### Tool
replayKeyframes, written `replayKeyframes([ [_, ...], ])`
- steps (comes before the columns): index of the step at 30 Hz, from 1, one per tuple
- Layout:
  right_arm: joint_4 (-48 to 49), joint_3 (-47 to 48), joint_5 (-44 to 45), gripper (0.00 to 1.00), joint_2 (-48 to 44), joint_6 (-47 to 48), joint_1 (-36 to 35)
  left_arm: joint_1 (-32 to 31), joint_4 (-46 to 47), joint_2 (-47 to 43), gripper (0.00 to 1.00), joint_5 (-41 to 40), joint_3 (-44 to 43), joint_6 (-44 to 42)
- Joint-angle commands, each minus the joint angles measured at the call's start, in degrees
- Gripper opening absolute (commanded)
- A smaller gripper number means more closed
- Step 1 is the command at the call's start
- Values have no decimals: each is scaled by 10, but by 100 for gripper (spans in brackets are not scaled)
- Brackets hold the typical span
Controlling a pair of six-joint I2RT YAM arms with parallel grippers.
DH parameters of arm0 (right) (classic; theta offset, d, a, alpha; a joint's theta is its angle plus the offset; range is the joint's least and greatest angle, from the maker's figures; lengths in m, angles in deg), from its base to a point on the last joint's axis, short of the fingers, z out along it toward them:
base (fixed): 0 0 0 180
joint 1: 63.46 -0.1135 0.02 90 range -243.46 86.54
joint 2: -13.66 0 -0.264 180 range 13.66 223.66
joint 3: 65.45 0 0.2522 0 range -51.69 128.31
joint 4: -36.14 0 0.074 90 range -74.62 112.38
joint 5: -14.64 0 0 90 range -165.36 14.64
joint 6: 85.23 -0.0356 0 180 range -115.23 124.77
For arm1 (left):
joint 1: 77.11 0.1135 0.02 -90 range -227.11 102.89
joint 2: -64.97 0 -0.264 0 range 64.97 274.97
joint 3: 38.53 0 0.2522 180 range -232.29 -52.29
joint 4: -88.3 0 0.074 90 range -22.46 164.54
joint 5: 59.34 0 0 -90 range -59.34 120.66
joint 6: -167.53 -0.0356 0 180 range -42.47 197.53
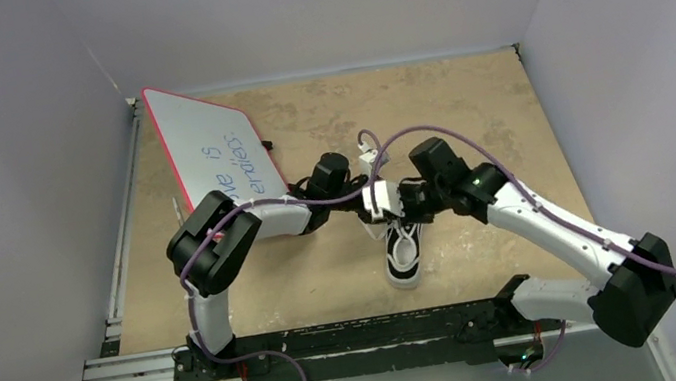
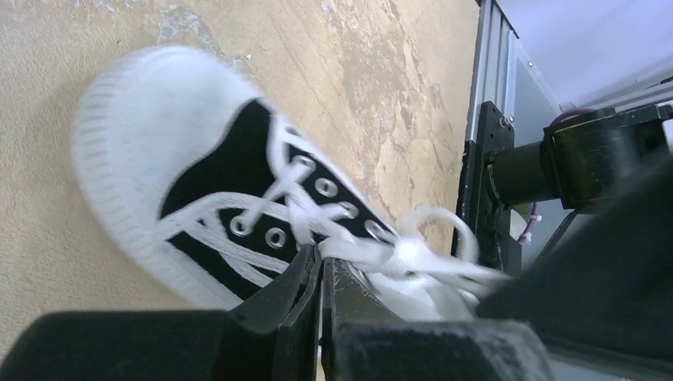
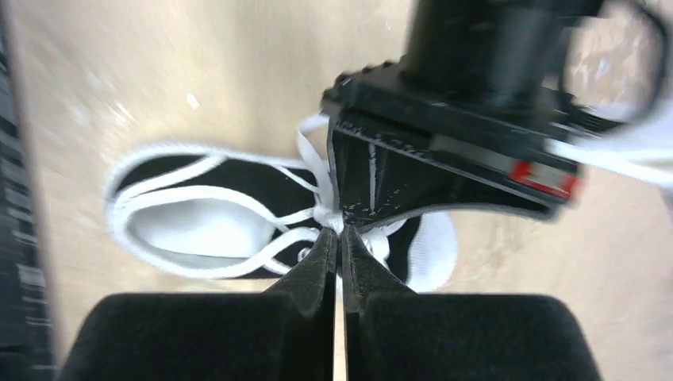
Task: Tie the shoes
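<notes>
Whiteboard (image 1: 212, 149) left of sneaker (image 1: 404, 255)

1. The left hand (image 1: 374, 203) and right hand (image 1: 404, 205), both pinched closed, meet over the far half of the sneaker (image 1: 405, 259), so there is no way in from above.
2. Left of the sneaker, the left arm (image 1: 272, 218) and a tilted whiteboard (image 1: 213, 159) stand in the way.
3. Far right of the sneaker, beyond the right arm (image 1: 541, 221), the desk (image 1: 495, 116) lies open.
4. At the sneaker's heel there is open desk up to the rail (image 1: 356, 334).

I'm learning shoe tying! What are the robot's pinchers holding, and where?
The left gripper and right gripper each seem to pinch the white laces just above the sneaker.
</notes>
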Motion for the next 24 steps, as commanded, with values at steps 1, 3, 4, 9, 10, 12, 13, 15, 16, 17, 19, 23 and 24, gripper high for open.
replayKeyframes([
  [1,-89,110,-110,0,-15,-396,-4,1,8,-19,0,8,1,3],
  [3,-70,106,-80,0,-35,-543,-9,3,4,-20,0,8,3,1],
  [4,-78,109,-53,0,-48,-607,-10,3,3,-19,0,9,3,0],
  [9,-99,71,46,0,-105,-810,-8,5,-13,-25,0,10,3,-6],
  [10,-104,63,45,0,-108,-818,-9,5,-16,-26,0,11,2,-6],
  [12,-120,57,79,0,-116,-841,-9,5,-23,-30,0,10,2,-6],
  [13,-121,56,94,0,-122,-840,-9,5,-29,-35,0,5,3,-9],
  [15,-86,47,127,0,-133,-820,-9,5,-44,-49,0,-11,7,-18],
  [16,-64,44,147,0,-136,-801,-8,6,-54,-57,0,-16,9,-22],
  [17,-35,40,163,0,-137,-776,-9,7,-62,-66,0,-20,13,-25],
  [19,25,33,159,0,-125,-710,-8,8,-68,-93,0,-39,26,-26],
  [23,124,35,65,0,-79,-577,5,16,-103,-145,0,-82,59,-39],
  [24,139,34,42,0,-70,-546,8,17,-107,-156,0,-87,68,-38],
])
